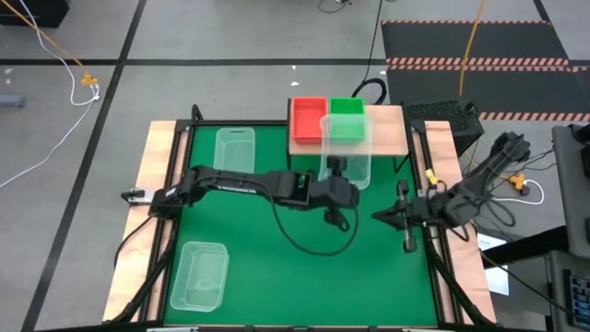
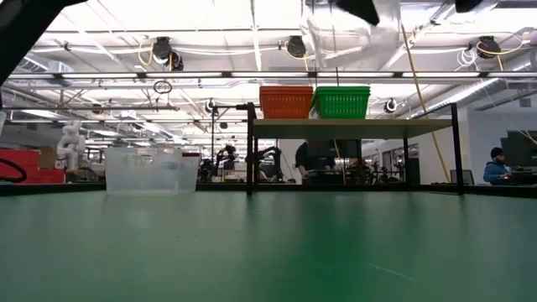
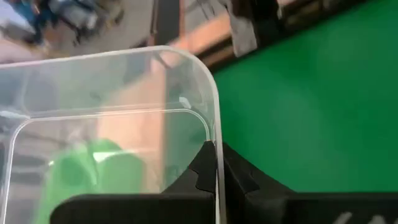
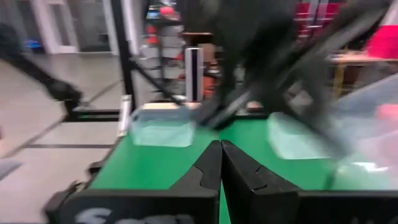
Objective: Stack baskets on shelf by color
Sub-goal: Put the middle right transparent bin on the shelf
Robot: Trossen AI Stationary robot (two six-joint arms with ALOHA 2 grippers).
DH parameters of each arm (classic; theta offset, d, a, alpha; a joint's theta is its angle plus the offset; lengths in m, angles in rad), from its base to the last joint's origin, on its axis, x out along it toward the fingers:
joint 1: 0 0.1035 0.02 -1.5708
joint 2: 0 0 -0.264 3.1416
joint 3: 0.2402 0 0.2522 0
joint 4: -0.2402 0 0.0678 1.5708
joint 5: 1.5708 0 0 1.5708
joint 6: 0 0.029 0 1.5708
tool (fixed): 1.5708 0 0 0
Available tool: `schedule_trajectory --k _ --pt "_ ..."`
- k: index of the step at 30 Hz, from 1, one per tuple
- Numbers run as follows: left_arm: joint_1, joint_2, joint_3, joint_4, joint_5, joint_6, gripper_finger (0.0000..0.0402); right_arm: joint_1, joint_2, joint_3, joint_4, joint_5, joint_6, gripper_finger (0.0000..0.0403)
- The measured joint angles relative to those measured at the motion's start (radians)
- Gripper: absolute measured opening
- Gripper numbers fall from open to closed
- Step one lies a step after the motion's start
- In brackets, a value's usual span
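The clear basket (image 1: 346,148) hangs in the air over the near edge of the shelf (image 1: 392,134), its long axis running near to far, lapping the green basket (image 1: 347,111) that sits beside the orange-red basket (image 1: 308,117). The left gripper (image 3: 214,165) has its jaws pinching the basket's near rim, the arm stretched across the green surface (image 1: 277,277) from the left. To stack by colour, the basket likely belongs on the bare plank to the right. The right gripper (image 4: 221,158) moves at the right edge, jaws pressed together, empty.
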Motion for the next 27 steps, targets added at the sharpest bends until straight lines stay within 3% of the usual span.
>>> schedule_trajectory --k 4,12,18,23,27 --pt "-0.023 0.006 -0.076 -0.016 -0.075 -0.102 0.0000 0.016 0.040 0.119 -0.110 0.142 -0.003 0.0000" --pt "-0.071 0.005 -0.258 0.185 -0.402 -0.124 0.0000 -0.009 0.166 0.279 -0.131 0.397 -0.110 0.0000" --pt "-0.075 0.003 -0.301 0.315 -0.580 -0.081 0.0001 -0.077 0.320 0.432 -0.130 0.419 -0.266 0.0009" --pt "-0.082 0.003 -0.307 0.382 -0.623 0.018 0.0002 -0.169 0.448 0.571 -0.131 0.424 -0.433 0.0040" --pt "-0.100 0.003 -0.308 0.418 -0.657 0.110 0.0001 -0.257 0.506 0.672 -0.123 0.546 -0.555 0.0080"
